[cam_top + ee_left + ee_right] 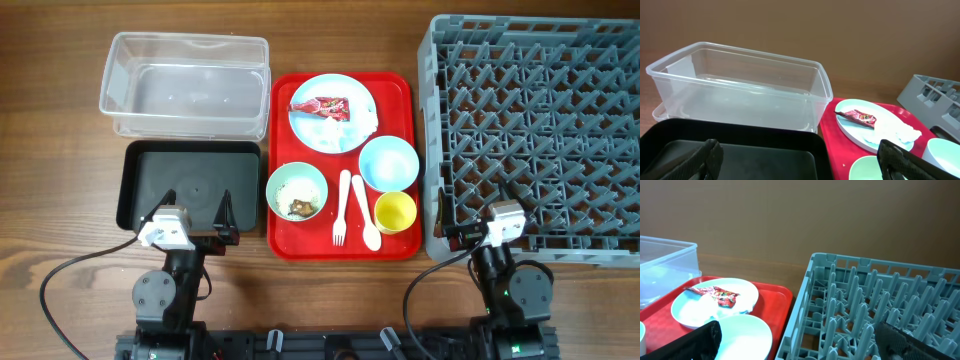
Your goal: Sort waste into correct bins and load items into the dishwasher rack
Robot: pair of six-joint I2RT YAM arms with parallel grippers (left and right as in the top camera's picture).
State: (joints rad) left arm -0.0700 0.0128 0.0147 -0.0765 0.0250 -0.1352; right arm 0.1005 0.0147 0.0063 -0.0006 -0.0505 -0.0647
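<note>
On the light blue plate (345,92) lie a red wrapper (320,105) and white tissue (340,131). The pale green bowl (275,183) holds rice crumbs and brown bits (299,205). A light blue bowl (388,162), yellow cup (395,212), white fork (341,208) and spoon (367,218) lie close by. The clear tub (185,40) and black tray (190,170) sit to the left, and the grey rack (432,120) to the right. My left gripper (197,212) (802,165) is open over the black tray's near edge. My right gripper (475,210) (805,345) is open over the rack's near left corner. Neither holds anything.
The dishes all sit on a flat red serving tray (290,240) in the middle, between the bins and the rack. Bare wooden table shows in front of the tray and around both arm bases. Cables trail from each arm along the front edge.
</note>
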